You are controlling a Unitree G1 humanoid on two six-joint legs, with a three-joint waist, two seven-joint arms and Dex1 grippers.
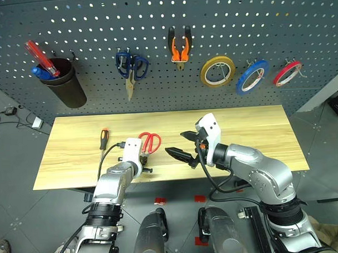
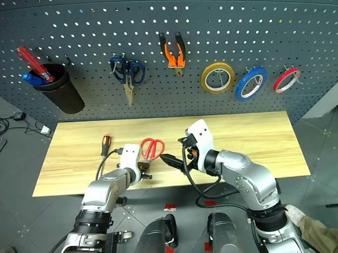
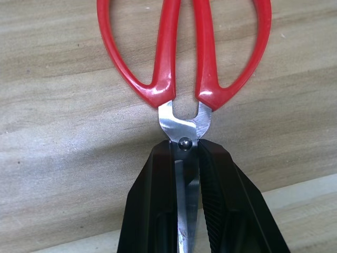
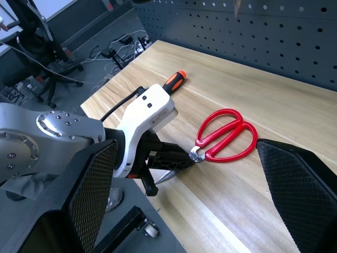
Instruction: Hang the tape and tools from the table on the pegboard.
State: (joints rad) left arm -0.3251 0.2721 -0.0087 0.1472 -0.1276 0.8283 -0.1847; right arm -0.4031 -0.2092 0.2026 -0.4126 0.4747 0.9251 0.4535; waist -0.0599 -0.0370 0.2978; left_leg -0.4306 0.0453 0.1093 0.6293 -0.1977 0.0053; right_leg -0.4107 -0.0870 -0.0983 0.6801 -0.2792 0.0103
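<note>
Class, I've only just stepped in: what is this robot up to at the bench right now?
The left gripper has shut on the blades of the red-handled scissors, which lie on the table. The right gripper hovers open beside it, holding nothing. The screwdriver lies on the table too. The pliers and blue tape already hang on the pegboard.

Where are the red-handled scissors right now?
The red-handled scissors lie on the table near its front edge, left of centre, right of the screwdriver, with the left gripper fingers shut on their blades.
</note>
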